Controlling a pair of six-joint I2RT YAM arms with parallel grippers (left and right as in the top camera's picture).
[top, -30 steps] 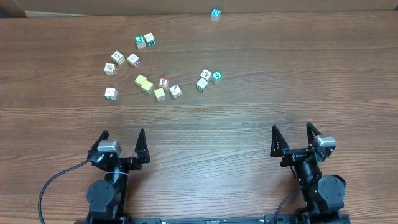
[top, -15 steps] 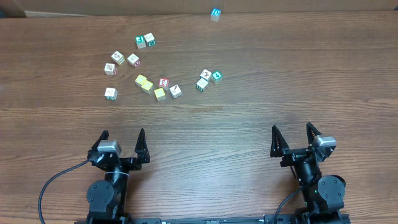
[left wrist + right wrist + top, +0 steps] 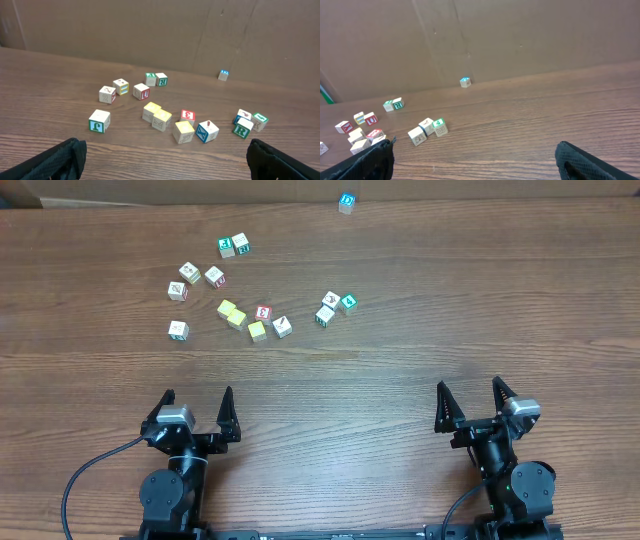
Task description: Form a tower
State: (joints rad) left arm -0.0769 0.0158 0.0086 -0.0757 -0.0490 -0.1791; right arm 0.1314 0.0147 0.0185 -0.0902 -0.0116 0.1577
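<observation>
Mostly ahead of the left gripper (image 3: 197, 395), loose blocks (image 3: 237, 319) lie unstacked; it and the right gripper (image 3: 468, 386) gape wide, empty.

1. From overhead, we look down at a slant on the table (image 3: 400, 370).
2. At the left wrist, we sit low and face across it, fairly near the scattered cubes (image 3: 162, 120).
3. At the right wrist, equally low, we see them farther off to the left; all views share the lone blue-topped cube (image 3: 465, 82) by the cardboard wall (image 3: 520, 40).
</observation>
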